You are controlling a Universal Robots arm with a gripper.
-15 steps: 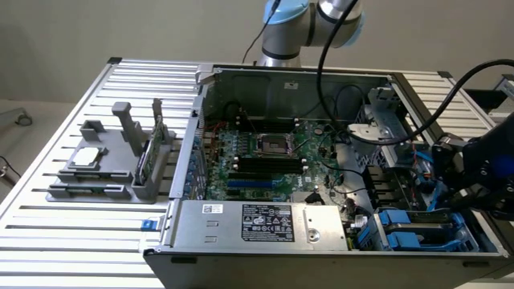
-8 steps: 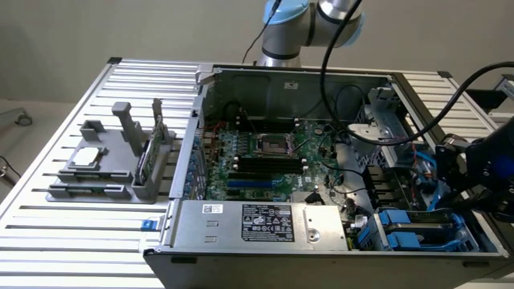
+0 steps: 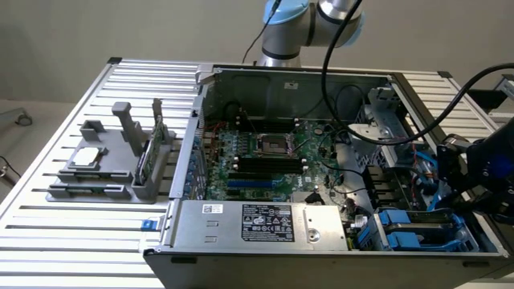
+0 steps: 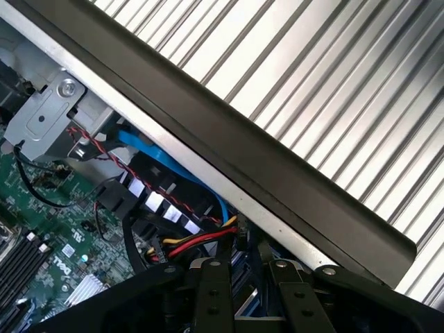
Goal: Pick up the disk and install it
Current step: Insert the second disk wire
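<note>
The disk [image 3: 422,230], a grey drive in a bright blue carrier, sits low in the drive bay at the near corner of the open computer case [image 3: 201,120], on the exterior view's right. My black gripper [image 3: 472,195] hangs over the end of the disk nearest the case wall. In the wrist view the two black fingers [image 4: 211,295] stand close together around a pale blue-grey edge of the disk [image 4: 246,310], so the gripper [image 4: 246,272] looks shut on it. In the exterior view only that end of the disk is hidden by the gripper body.
Red, yellow and black cables [image 4: 198,239] and blue cables [image 4: 163,163] run just ahead of the fingers, beside the dark case wall [image 4: 291,187]. The power supply [image 3: 257,223] fills the case's near side. A grey holder [image 3: 105,171] with a small chip [image 3: 86,158] and green card [image 3: 148,153] stands on the slatted table.
</note>
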